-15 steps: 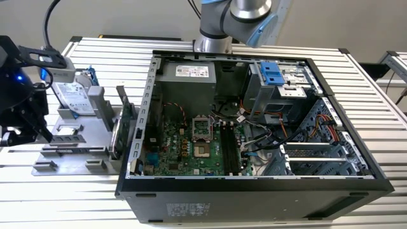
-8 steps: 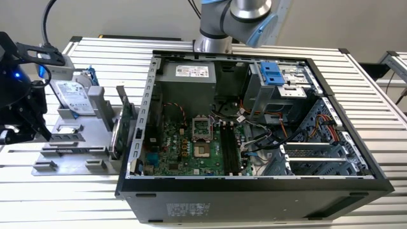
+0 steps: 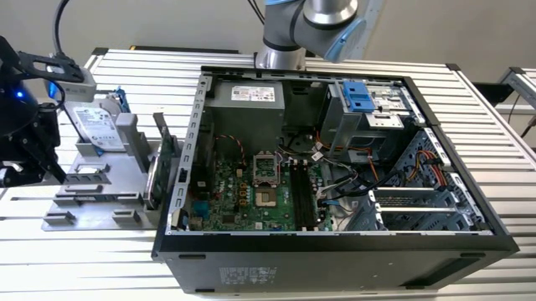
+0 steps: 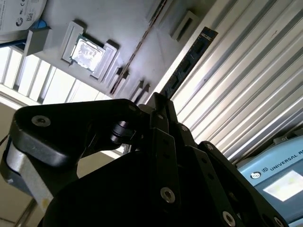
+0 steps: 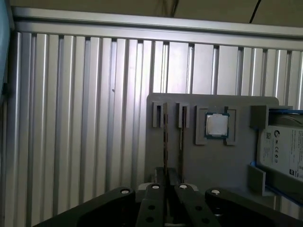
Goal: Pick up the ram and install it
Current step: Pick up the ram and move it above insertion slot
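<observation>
So, in the second wrist view your ram (image 4: 189, 61) runs as a dark, chip-studded stick straight out from the gripper (image 4: 158, 101) tip, seen against the ribbed table (image 4: 246, 85) by the gray tray (image 4: 118, 19). It's clamped.

Case (image 3: 335, 266) on table (image 3: 494, 125), holder (image 3: 92, 210) at exterior view's left of it; ram (image 4: 189, 61) in gripper
</observation>
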